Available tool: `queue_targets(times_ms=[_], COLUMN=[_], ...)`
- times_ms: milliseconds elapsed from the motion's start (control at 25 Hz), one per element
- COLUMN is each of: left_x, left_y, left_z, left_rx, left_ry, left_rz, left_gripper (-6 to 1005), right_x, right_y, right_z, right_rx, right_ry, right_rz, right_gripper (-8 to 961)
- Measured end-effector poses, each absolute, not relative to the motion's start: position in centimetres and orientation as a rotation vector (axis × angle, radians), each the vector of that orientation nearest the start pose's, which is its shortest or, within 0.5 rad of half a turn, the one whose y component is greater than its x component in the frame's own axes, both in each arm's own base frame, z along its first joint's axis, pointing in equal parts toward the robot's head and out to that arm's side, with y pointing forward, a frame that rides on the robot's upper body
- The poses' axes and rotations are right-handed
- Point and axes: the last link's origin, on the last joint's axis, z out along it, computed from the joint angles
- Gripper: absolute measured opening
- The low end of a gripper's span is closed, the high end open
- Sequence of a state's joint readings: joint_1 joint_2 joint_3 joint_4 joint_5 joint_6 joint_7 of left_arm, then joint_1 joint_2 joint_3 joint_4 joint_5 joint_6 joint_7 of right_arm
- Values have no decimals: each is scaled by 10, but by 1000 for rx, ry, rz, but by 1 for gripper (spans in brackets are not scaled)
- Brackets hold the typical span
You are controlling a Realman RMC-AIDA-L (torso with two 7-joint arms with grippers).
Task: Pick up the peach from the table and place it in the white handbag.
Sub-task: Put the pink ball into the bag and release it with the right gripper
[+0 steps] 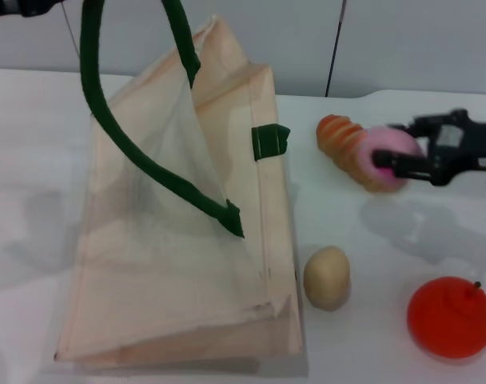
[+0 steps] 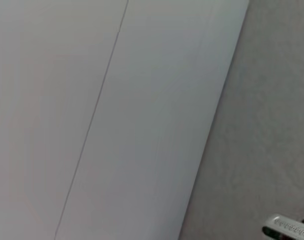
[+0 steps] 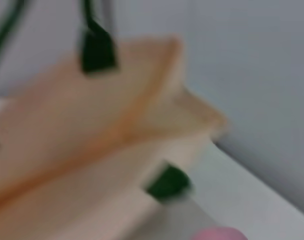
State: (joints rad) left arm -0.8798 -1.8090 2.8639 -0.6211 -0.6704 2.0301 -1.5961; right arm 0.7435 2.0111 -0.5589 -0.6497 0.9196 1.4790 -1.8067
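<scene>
The peach, a small pale-pink ball, sits between the fingers of my right gripper, which is shut on it. It is held above the table, to the right of the bag, and its shadow falls on the tabletop below. A pink edge of it shows in the right wrist view. The white handbag is a big cream tote on the left. One dark green handle is pulled up past the top edge, which holds the bag's mouth open. My left arm shows only as a dark part at the top left.
An orange ridged bread-like item lies just behind the peach. A beige potato lies by the bag's lower right corner. A red round fruit with a stem sits at the front right. The bag also fills much of the left side of the right wrist view.
</scene>
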Motion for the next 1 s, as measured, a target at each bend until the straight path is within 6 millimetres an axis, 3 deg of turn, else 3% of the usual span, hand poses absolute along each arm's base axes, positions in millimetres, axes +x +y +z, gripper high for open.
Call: queue_targets(times_ms=[160,240,360,520,1000], left_x=[-205,-203,-199,-198,-194], left_y=[382,384,386,386,388], left_z=[162,162,162,162,160], left_rx=[-2573,-2579,-2585,-2586,-2593], left_ry=[-605,-602,-594,-593,-587], left_rz=[-1176,-1178,-1181,-1180,-1187], left_gripper=[154,156,159,163,175], right_x=[206,186,173,157,126], right_y=[396,397,396,392,392], right_z=[19,2,-12,-30,-56], right_rx=[-2816,-2904,-2970,-3052,-3114], right_ry=[267,205,151,85,21], right_rz=[512,512,511,512,545], right_gripper=[483,482,479,476,473])
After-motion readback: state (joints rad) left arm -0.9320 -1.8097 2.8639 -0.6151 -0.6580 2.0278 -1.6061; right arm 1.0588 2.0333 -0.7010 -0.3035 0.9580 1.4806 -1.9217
